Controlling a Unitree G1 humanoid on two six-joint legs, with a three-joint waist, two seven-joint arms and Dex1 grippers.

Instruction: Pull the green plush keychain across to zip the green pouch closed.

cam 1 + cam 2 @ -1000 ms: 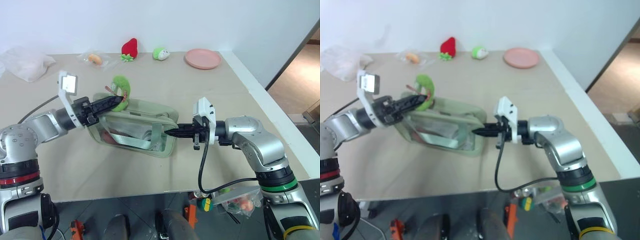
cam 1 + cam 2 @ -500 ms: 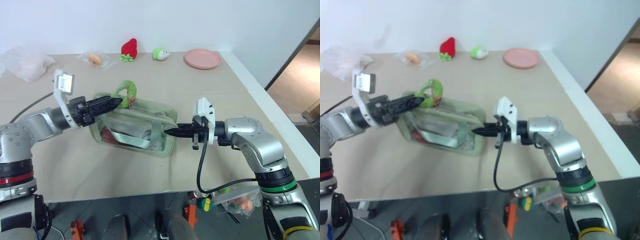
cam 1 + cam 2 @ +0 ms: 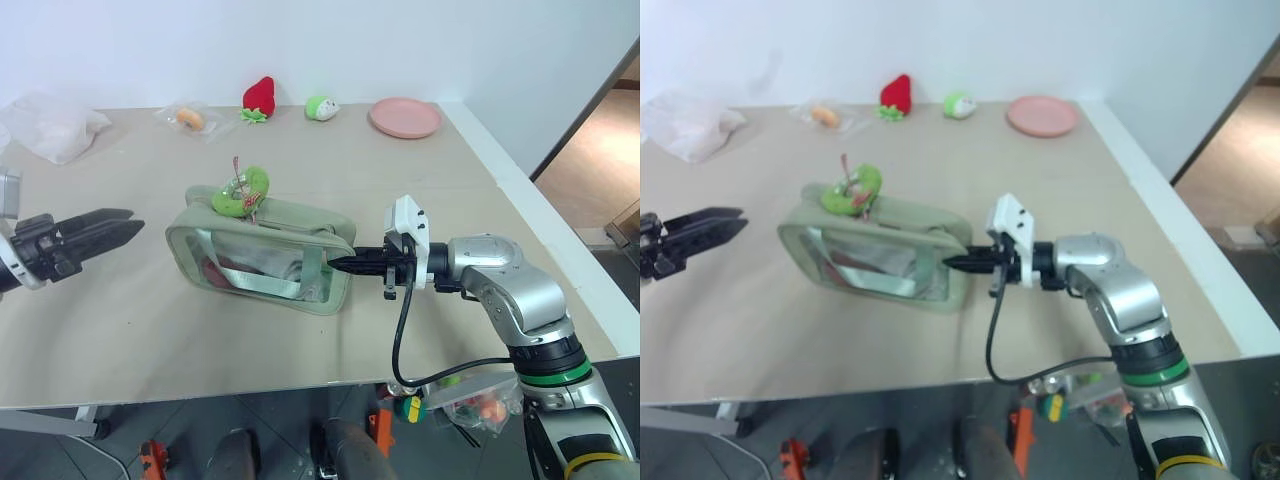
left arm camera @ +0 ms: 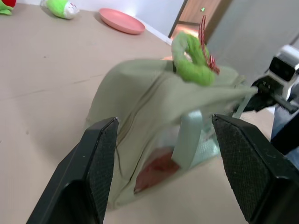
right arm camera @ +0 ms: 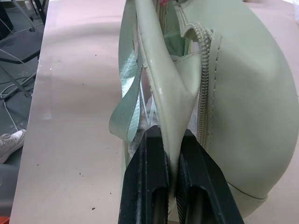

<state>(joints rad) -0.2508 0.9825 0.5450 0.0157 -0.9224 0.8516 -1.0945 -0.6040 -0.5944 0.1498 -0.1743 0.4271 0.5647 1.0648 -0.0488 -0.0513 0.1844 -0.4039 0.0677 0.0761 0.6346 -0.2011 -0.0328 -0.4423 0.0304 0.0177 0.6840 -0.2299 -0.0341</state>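
The right gripper (image 3: 334, 265) pinches the pouch (image 3: 262, 249) end; the left gripper (image 3: 133, 225) stands clear, jaws spread. Not yet zipped, with the keychain (image 3: 241, 190) at the far end, so the pinch should stay on to steady the pouch.

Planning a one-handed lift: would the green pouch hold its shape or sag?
The green pouch would probably sag: its fabric end folds where the right gripper pinches it. It is likely light, with a limp strap and thin clear windows.
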